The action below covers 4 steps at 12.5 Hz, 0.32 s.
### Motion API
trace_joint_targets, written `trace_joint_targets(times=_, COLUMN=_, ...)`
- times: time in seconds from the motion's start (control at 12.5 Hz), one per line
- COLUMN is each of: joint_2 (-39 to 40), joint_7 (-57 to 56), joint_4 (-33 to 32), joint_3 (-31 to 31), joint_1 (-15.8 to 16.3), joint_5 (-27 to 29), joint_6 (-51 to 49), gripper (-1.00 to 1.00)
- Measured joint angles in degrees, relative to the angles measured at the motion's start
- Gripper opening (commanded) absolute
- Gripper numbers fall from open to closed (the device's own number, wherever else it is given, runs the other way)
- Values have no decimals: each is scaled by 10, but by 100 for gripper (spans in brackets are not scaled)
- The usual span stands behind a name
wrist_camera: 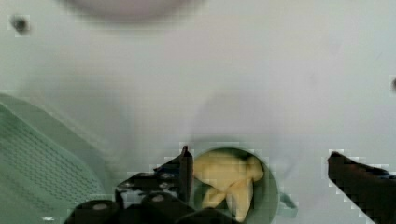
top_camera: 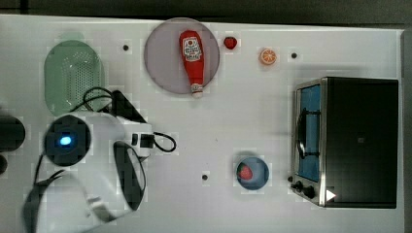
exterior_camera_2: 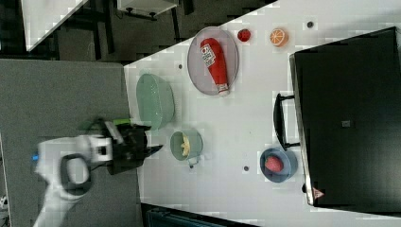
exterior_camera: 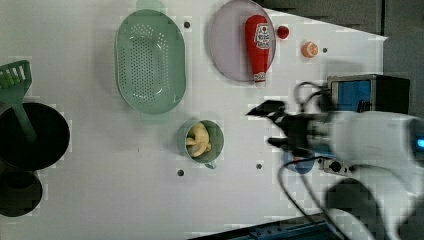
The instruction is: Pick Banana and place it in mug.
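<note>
Sitting inside the mug is the banana — right beside the green colander. Above the mug hangs the gripper, its fingers wide apart and holding nothing.

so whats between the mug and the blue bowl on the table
Nothing stands between them. In the right view, the stretch from the mug holding the banana to the blue bowl is bare white table, apart from one small dark dot.
</note>
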Motion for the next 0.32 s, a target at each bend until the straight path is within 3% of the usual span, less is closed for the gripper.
trace_joint_targets(times=0.32, joint_2=-104, joint_7=-3, joint_4=106, joint_3=-54, joint_1=7, joint_5=8, joint_6=-151, gripper=100)
